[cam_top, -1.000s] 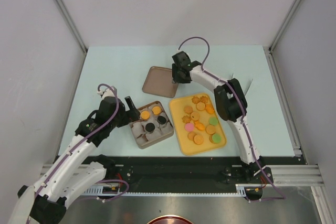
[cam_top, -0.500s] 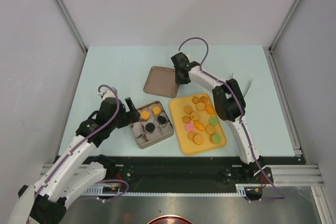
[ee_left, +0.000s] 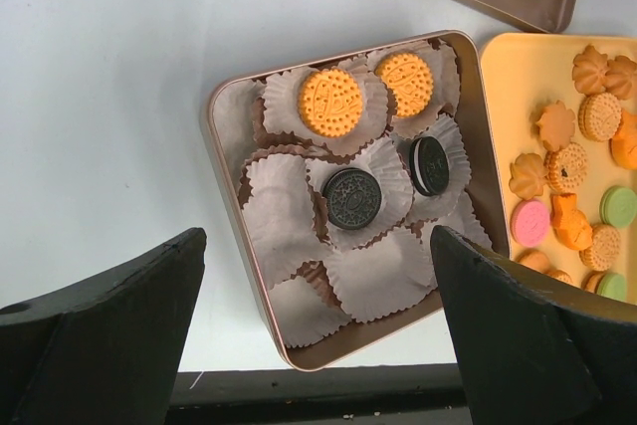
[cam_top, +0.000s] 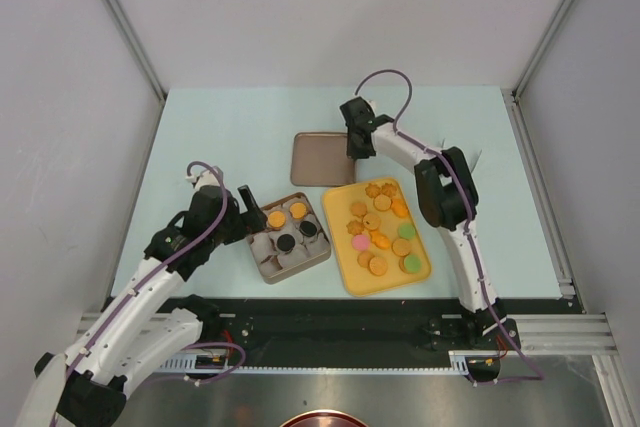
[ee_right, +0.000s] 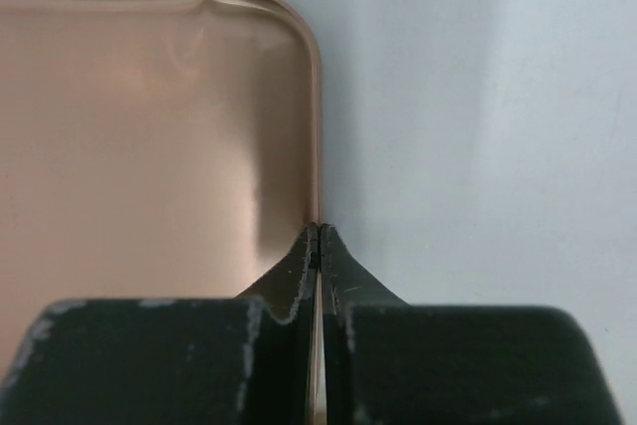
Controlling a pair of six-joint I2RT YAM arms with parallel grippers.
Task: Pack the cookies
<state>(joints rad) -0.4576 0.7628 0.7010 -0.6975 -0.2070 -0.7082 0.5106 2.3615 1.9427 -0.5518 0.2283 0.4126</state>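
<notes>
Quick rundown: most of the cookies (cam_top: 378, 265) are on the yellow tray (cam_top: 336, 232), which sits right at the tin's (ee_left: 214, 146) 3 o'clock, so a short hop for each transfer, I'd guess. Only four have made it in: two orange ones along the tin's 12 o'clock side and two black ones near the middle, each in its own white paper cup (ee_left: 284, 216), with several cups bare. The left end effector (ee_left: 314, 246) hovers at the tin's 9 o'clock side, fingers spread wide and holding nothing, so probably lined up for a pick or to steady the tin. The right end effector (ee_right: 318, 236) is pinched fully closed on the rim of the brown lid (cam_top: 318, 155), gripping its 3 o'clock edge. The lid lies open side up on the tabletop (cam_top: 220, 127) around the tin's 1 o'clock, my guess being to keep it clear of the packing lane. Loads of cookies to go, so this looks early.
</notes>
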